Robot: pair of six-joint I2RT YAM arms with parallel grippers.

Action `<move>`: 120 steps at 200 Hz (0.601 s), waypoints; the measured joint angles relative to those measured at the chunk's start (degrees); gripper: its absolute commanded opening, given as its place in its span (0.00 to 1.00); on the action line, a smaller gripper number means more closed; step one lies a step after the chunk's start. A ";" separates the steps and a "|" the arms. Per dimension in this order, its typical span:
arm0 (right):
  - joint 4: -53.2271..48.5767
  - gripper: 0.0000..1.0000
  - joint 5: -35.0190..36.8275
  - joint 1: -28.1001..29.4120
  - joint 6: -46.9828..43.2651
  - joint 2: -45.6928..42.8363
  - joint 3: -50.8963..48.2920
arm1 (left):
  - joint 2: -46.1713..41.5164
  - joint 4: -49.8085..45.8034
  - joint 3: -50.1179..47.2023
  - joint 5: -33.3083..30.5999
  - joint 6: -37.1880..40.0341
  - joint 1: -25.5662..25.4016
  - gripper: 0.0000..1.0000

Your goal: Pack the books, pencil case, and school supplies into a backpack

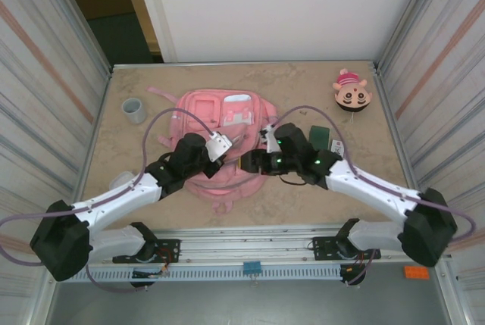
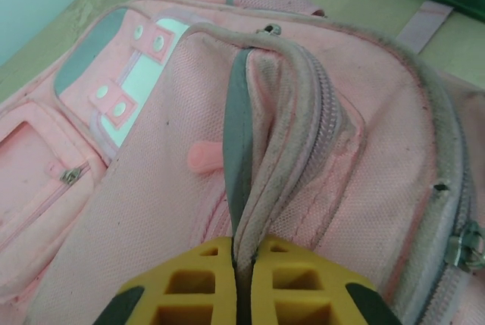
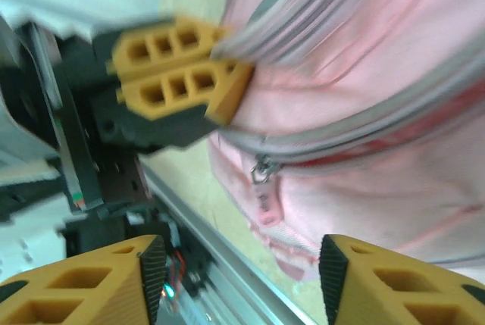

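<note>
The pink backpack (image 1: 204,109) lies flat in the middle of the table. My left gripper (image 1: 227,151) is over its middle, shut on a raised fold of the backpack's zipped opening (image 2: 258,189). My right gripper (image 3: 242,272) stands open just beside it, with the pink zipper pull (image 3: 265,189) hanging ahead of its fingers and apart from them. From the right wrist I see the left gripper's yellow fingers (image 3: 182,71) pinching the fold. The dark green pencil case (image 1: 320,137) lies right of the backpack, with a tiny pale item (image 1: 339,147) next to it. The book is out of view.
A small grey cup (image 1: 134,110) stands at the back left. A round cartoon-face toy (image 1: 352,92) sits at the back right. Corrugated walls close in both sides, and a metal rail (image 1: 250,234) runs along the near edge.
</note>
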 measured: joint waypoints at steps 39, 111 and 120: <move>8.09 0.63 3.23 -2.51 12.31 -4.26 -7.52 | -1.62 0.00 -0.44 4.90 2.32 1.92 0.00; 19.87 0.64 9.60 -1.86 26.38 -3.04 -10.58 | -2.21 0.39 -1.66 12.00 4.26 2.56 0.00; 20.41 0.64 10.19 -1.86 27.34 -2.23 -10.58 | -2.23 0.42 -1.68 12.55 4.24 2.56 0.00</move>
